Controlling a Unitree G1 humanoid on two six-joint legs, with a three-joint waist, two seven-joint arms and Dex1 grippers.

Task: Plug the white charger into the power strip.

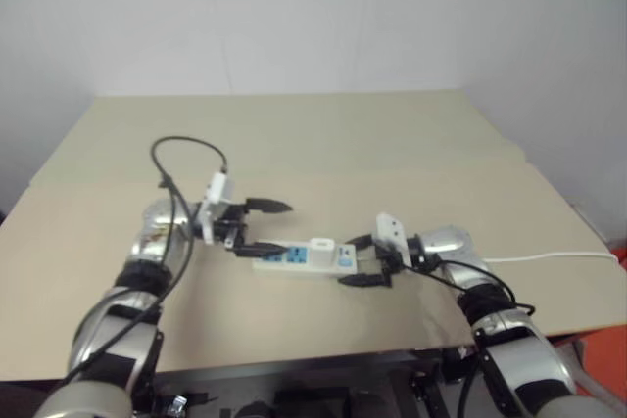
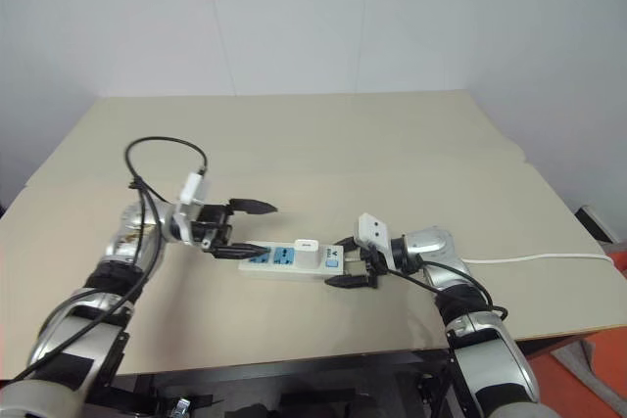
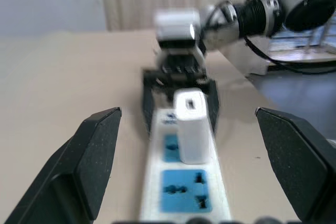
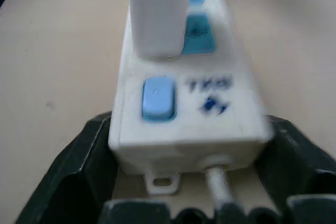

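My right end effector [image 2: 351, 262] is bracing the power strip [image 2: 284, 259] steady, jaws wide around its switch end; the left end effector [image 2: 245, 229] is gaping empty, since the white charger [image 2: 305, 252] is standing seated in its socket

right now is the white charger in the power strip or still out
In. The white charger stands upright on the power strip, seated over the socket nearest the switch end; neither hand holds it.

Setting: bare robot test room or lab | Evidence: plain white walls [image 1: 323, 17]; wide beige flat tabletop [image 1: 323, 134] carrying little; thin white cord [image 1: 549, 258] trailing off its edge.
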